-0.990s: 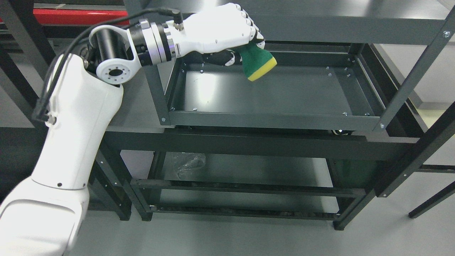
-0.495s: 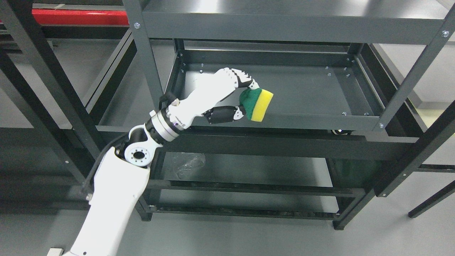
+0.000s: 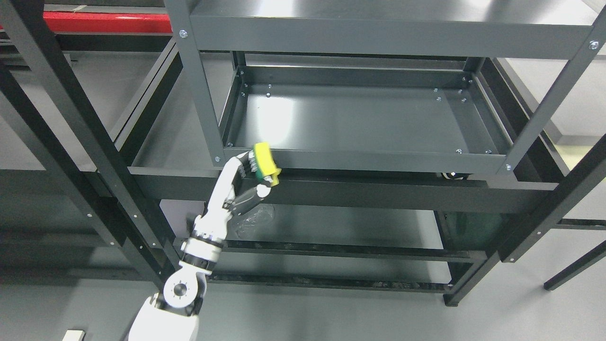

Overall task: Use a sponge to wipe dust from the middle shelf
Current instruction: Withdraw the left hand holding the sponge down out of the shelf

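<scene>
- Nearest the camera, the white left arm (image 3: 163, 322) rises from the bottom edge left of the middle, through a round grey joint and a ringed silver wrist, slanting up and to the right.
- At its end the white-and-black left hand (image 3: 239, 182) has its fingers (image 3: 244, 166) curled round one end of a yellow-and-green rectangular sponge (image 3: 264, 163), with the dark thumb pressed in from below; the grip is closed on it.
- The sponge sits in front of the front lip of the middle shelf, near that shelf's left front corner, and I cannot tell whether it touches the metal.
- Its long axis runs from upper left to lower right, tilted steeply; the yellow foam face is turned up and to the right, the green scouring layer lies against the fingers.
- Behind and below the hand, a crumpled clear plastic wrapper (image 3: 253, 220) lies on the lower level of the rack.
- The dark grey metal middle shelf (image 3: 360, 158), a shallow tray with a raised rim and small screw heads in its corners, stretches away to the right, with a bright patch of reflected light on its left half.
- Farther up, the dark grey top shelf (image 3: 388, 35) crosses the picture.
- Farthest, at the upper left, a red horizontal bar (image 3: 106, 22) shows behind black uprights.
</scene>
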